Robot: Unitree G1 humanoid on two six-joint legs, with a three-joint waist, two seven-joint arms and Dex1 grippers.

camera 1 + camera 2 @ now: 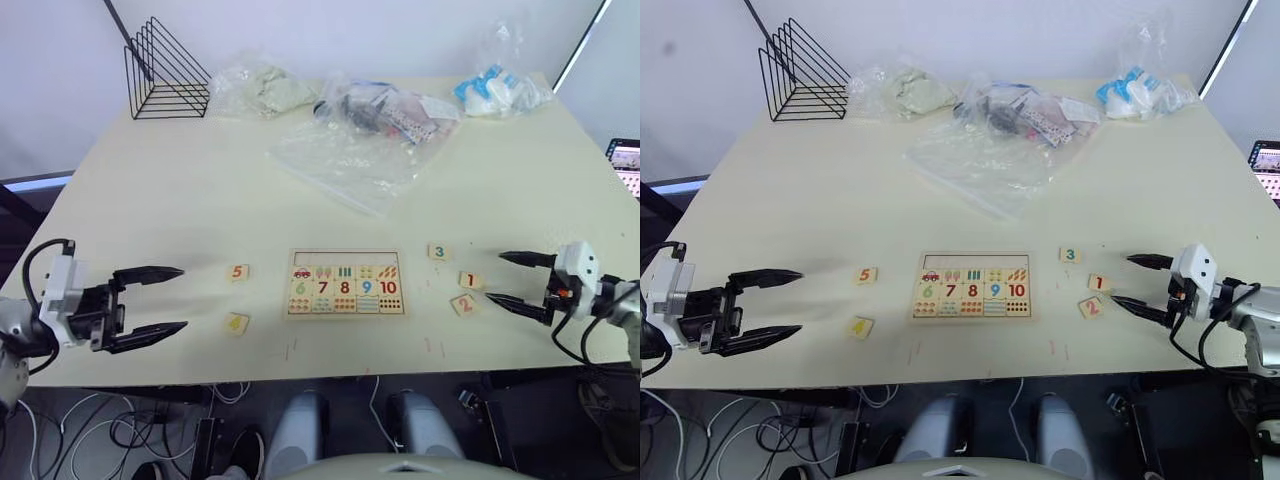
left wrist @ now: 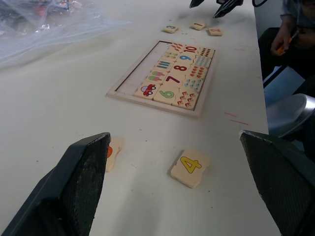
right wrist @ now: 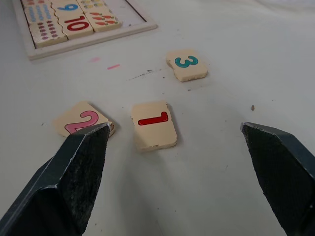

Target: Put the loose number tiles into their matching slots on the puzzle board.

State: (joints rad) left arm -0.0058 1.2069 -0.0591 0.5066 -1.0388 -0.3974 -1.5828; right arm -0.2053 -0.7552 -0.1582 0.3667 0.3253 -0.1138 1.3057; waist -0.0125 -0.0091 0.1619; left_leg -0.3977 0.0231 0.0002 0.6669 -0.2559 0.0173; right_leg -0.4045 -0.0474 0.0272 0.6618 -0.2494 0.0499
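Two grippers are held over the table [image 1: 180,190], jaws spread wide and empty. The left gripper [image 1: 165,300] is set near tiles 5 [image 1: 237,271] and 4 [image 1: 236,323]. The right gripper [image 1: 505,278] is just beside tiles 1 [image 1: 469,280], 2 [image 1: 463,304] and 3 [image 1: 438,251]. The puzzle board [image 1: 346,286] is seen between them, holding 6 to 10.

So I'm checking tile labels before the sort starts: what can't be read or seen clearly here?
- 5 tile: left wrist view, number hidden behind the left claw's finger.
- 2 tile: right wrist view, corner covered by the right claw's finger.
- Board: eye views, small pictures too tiny to read.
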